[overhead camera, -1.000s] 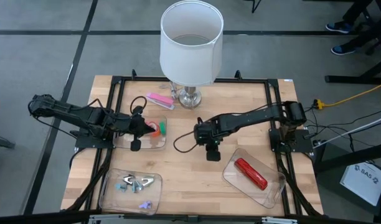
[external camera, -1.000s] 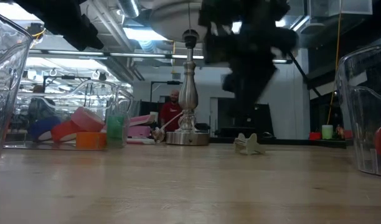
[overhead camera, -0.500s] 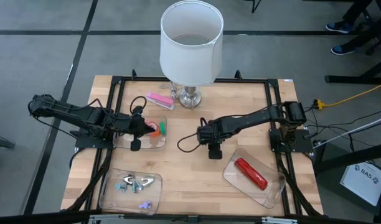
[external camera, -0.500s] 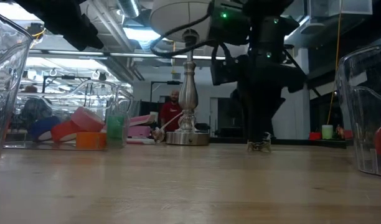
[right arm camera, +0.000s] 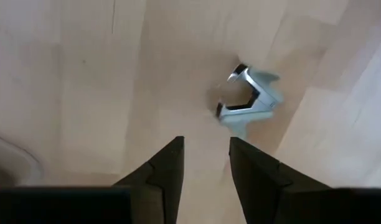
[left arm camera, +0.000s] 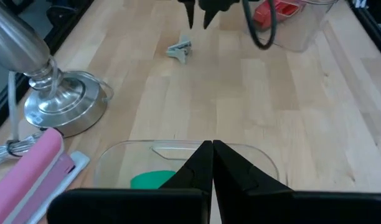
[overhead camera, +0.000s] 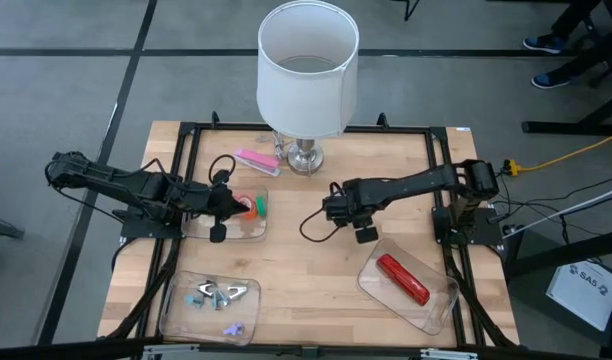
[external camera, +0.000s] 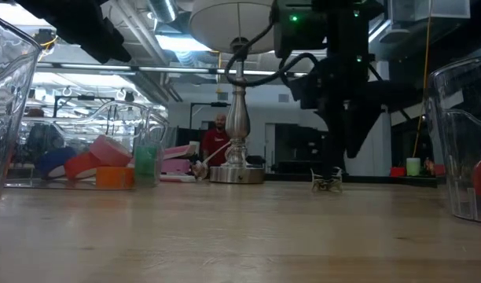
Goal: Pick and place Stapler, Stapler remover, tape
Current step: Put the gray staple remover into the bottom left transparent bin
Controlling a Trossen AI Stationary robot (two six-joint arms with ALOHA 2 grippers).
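- Here we find the stapler remover (right arm camera: 251, 98) lying loose on the bare surface (overhead camera: 306, 290), toward 1 o'clock just beyond the right gripper (right arm camera: 206, 163).
- Its fingers stand narrowly parted, holding nothing.
- Left gripper (left arm camera: 211, 163) waits over the tape tray (left arm camera: 265, 163), fingers together, empty.
- We judge the right arm nearer; open room all round.

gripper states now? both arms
Left gripper: shut, empty, over the tape container.
Right gripper: open, empty, above the staple remover.
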